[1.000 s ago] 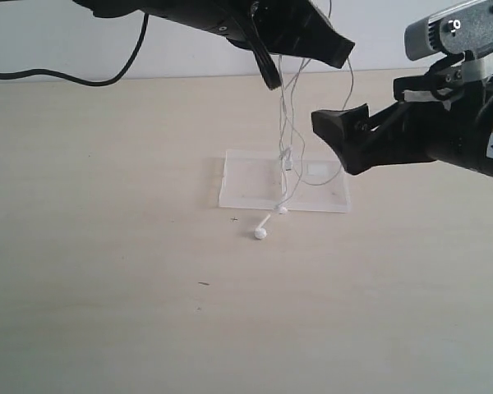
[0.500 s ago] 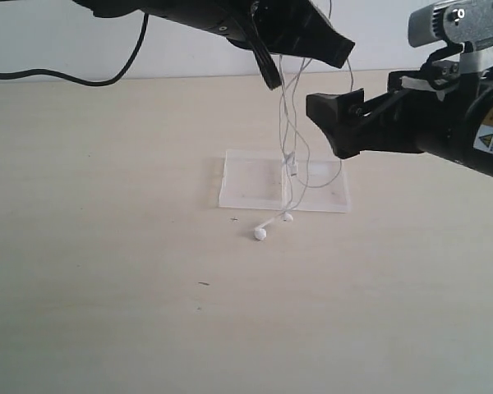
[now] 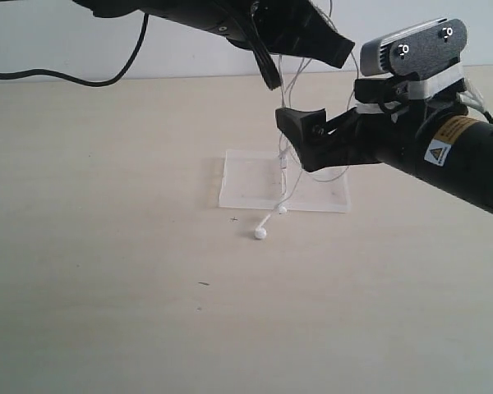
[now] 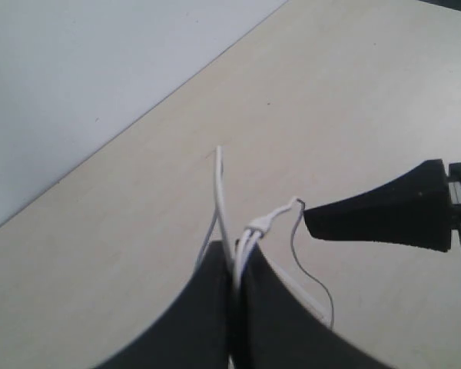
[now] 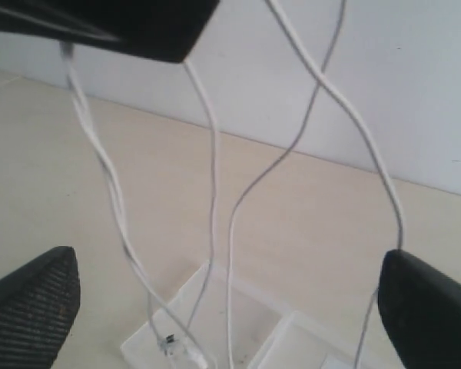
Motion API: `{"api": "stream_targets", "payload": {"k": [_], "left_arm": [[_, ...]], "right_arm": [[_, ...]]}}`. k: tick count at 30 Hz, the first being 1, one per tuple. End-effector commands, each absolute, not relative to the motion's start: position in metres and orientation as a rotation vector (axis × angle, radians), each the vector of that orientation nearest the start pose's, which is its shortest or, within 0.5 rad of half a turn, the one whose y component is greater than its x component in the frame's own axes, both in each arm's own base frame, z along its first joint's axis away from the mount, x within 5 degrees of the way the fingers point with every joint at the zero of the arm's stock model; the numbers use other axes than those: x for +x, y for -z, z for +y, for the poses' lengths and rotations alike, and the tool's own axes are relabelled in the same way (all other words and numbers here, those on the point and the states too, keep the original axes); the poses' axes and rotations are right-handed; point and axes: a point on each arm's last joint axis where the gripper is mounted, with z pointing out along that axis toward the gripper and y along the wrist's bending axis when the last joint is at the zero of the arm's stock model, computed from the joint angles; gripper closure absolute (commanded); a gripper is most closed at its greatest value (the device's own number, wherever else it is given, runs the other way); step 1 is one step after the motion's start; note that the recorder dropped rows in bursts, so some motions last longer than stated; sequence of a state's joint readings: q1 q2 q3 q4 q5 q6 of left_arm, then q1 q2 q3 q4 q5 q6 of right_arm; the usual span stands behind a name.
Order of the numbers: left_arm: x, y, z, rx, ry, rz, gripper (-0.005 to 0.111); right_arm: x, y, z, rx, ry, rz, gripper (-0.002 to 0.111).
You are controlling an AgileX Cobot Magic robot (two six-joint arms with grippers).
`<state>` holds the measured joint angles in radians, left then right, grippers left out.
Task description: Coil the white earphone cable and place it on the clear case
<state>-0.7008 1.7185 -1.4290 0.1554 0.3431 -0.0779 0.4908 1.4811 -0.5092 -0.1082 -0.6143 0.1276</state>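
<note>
Dangling over clear case (image 3: 246, 185), white earphone cable (image 4: 221, 192) pinched in left gripper (image 4: 236, 265). Wide-open right gripper (image 5: 230, 304) may miss thin strands, tangling.

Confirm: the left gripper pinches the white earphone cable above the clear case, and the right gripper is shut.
One error: the right gripper is open, fingers wide apart either side of the white earphone cable, per the right wrist view. The left gripper does pinch it above the clear case.
</note>
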Motion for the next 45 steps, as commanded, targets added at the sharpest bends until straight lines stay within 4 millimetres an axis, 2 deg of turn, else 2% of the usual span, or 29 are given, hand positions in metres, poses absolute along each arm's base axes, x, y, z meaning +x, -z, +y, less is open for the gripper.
{"api": "stream_targets", "payload": {"k": [1,13,18,22,29,35,45], "left_arm": [[0.315,-0.323,-0.261,0.754,0.339,1.978,0.107],[0.315,-0.322,-0.261,0.761,0.333,1.985,0.107],[0.314,-0.322,-0.261,0.761,0.332,1.986,0.107],[0.315,-0.322,-0.261,0.761,0.333,1.984,0.107],[0.315,-0.322,-0.261,0.760,0.334,1.983,0.107],[0.315,-0.323,-0.261,0.759,0.336,1.977,0.107],[0.314,-0.321,-0.260,0.765,0.329,1.994,0.107]], "right_arm": [[0.246,-0.196,0.135,-0.434,-0.399,1.791,0.007],[0.255,-0.182,0.140,-0.447,-0.387,1.710,0.007],[0.262,-0.176,0.135,-0.358,-0.329,1.683,0.007],[0.264,-0.174,0.135,-0.355,-0.314,1.674,0.007],[0.264,-0.172,0.134,-0.246,-0.402,1.730,0.007],[0.262,-0.175,0.139,-0.318,-0.429,1.689,0.007],[0.278,-0.180,0.153,-0.419,-0.413,1.744,0.007]]}}
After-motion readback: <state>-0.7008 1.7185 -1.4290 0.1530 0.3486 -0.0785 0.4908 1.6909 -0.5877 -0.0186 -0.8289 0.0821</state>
